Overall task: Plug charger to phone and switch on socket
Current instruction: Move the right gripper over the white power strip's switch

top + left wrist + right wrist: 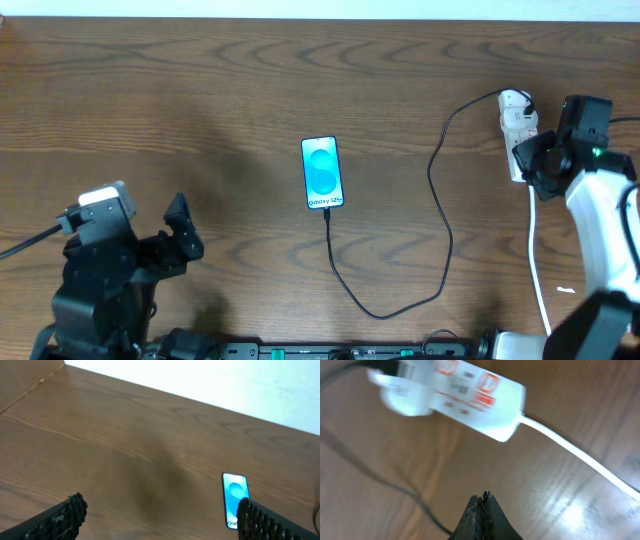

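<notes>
The phone (322,172) lies flat mid-table with its light blue screen up; it also shows in the left wrist view (235,495). The black charger cable (440,215) runs from the phone's near edge, loops right and climbs to its white plug head (515,100), which sits in the far end of the white socket strip (518,132). My right gripper (527,172) is shut and empty, hovering just off the strip's cord end; in the right wrist view its tips (484,497) are below the socket (470,402) with red switches. My left gripper (185,232) stays open at the near left, its fingers (70,515) wide apart.
The strip's thick white cord (540,280) trails toward the near right edge, seen too in the right wrist view (570,445). The black cable (380,480) passes left of the right fingertips. A pale wall borders the table's far edge (200,385).
</notes>
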Tool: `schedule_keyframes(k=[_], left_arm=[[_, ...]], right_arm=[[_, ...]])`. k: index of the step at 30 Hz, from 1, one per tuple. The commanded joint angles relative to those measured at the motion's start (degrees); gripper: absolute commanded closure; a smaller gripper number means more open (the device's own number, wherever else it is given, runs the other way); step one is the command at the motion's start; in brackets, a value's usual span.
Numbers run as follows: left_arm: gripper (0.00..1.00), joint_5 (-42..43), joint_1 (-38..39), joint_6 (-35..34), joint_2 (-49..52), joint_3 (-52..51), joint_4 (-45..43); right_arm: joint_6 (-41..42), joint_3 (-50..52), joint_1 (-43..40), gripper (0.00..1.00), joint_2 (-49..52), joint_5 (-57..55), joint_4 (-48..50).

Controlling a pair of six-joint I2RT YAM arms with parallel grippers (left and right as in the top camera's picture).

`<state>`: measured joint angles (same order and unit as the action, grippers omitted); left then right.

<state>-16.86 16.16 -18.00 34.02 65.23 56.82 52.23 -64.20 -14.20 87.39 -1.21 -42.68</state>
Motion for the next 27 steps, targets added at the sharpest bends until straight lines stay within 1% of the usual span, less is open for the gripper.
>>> schedule_keyframes(k=[1,8,12,15,20,27], left_arm=[[0.02,-0.79,-0.09,0.15,-3.48,-0.17,0.17],[0.02,-0.79,-0.13,0.13,-11.8,-0.17,0.17],[0.02,-0.79,-0.13,0.15,-14.64,-0.17,0.15],[0.02,-0.79,-0.13,0.15,-16.37,-0.17,0.17],[0.02,-0.79,-0.15,0.13,-18.71,-0.17,0.17],[0.02,-0.79,-0.15,0.15,-19.52,-0.17,0.17]], right_arm=[[2.19,-5.77,-2.32,0.99,4.26,-0.02,-2.08],[2.01,-23.61,-4.11,0.99,17.16,0.33,-12.09],[3.19,-32.35,-4.15,0.99,24.65,0.46,-16.33],[3.52,-37.24,-4.5,0.99,29.99,3.15,-17.62],[6.12,-41.18,-5.01,0.99,36.28,5.05,-18.01],[7.8,-41.44,-5.33,0.99,39.5,5.03,-16.39]])
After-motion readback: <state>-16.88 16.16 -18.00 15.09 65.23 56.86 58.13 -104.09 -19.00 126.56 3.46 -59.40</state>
